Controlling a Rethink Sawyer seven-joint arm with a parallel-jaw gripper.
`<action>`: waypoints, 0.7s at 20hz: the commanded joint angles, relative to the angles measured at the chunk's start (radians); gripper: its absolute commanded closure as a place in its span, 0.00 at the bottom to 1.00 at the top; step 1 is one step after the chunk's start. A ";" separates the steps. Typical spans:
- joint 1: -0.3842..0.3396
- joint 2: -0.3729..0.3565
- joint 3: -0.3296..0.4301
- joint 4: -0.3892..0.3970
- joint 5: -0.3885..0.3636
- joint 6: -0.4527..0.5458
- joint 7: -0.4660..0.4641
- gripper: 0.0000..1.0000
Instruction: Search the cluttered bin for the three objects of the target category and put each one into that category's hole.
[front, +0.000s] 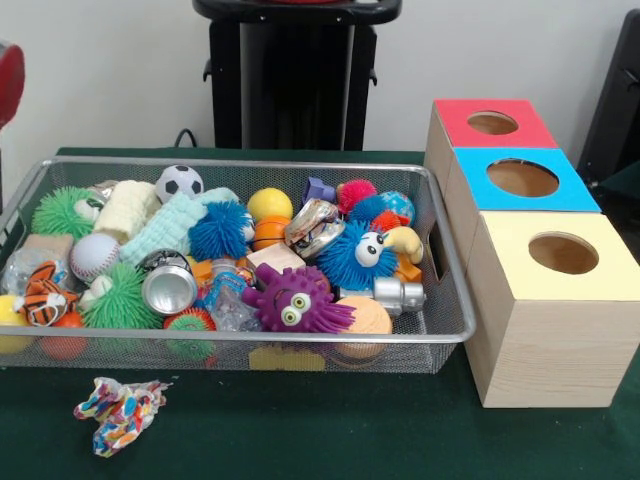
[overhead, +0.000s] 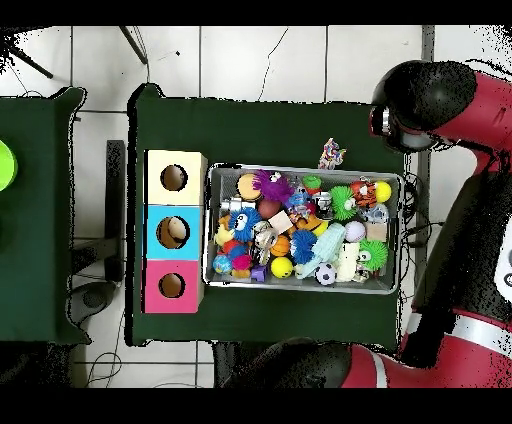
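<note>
The arm (overhead: 440, 110) hangs at the bin's (front: 455, 325) three o'clock overhead; gripper state can't be told. It should pick an exposed top-layer toy.

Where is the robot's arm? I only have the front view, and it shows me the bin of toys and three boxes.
Observer: In the overhead view the red and black arm curls round the short end of the bin that lies away from the boxes, not over the toys.
Operator: Is anything inside the holes?
Observer: From above, something pale shows in the hole of the blue box. The holes of the yellow box and the pink box look dark.
Operator: Anything beyond this table?
Observer: A second green-covered table stands past the boxes, with a bright green thing at the picture's edge.
</note>
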 joint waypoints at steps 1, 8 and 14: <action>0.029 0.002 -0.001 0.208 0.050 -0.074 0.305 0.00; 0.025 0.026 0.015 0.218 0.082 -0.097 0.280 0.00; 0.016 0.054 0.027 0.196 0.093 -0.121 0.249 0.00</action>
